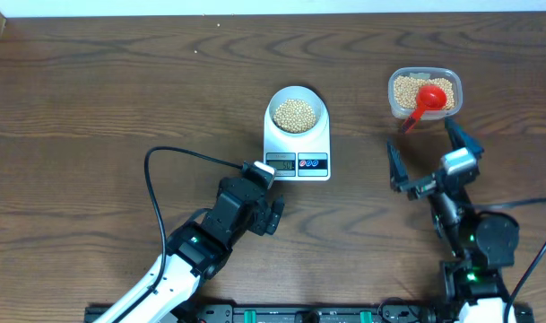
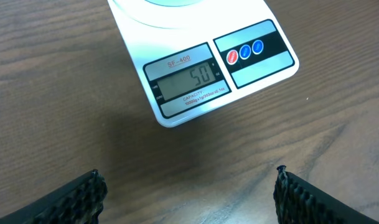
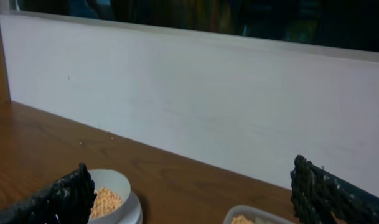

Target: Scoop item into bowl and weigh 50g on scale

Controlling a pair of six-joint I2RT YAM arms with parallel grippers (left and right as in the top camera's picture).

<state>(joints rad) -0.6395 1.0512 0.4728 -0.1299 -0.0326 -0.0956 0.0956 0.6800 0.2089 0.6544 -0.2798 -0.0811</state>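
- Sitting heaped in one small round white bowl (image 1: 296,92), many small tan-yellow beans (image 1: 296,115) fill it only partway, at mid brown wooden tabletop (image 1: 120,90).
- The bowl rests on one white rectangular digital scale (image 1: 297,149); its grey display (image 2: 188,81) reads 50, beside one red and two blue buttons.
- At far right, one clear plastic tub (image 1: 423,71) holds more beans and one red scoop (image 1: 429,97).
- Empty, the left claw (image 2: 189,186) hovers spread wide just near of the scale; the right claw (image 1: 420,136) gapes empty near the tub.

Dark wood-grain worktop (image 1: 93,81). Directly on it: white scale (image 1: 297,163) near centre, clear plastic tub (image 1: 391,99) toward right, well apart.
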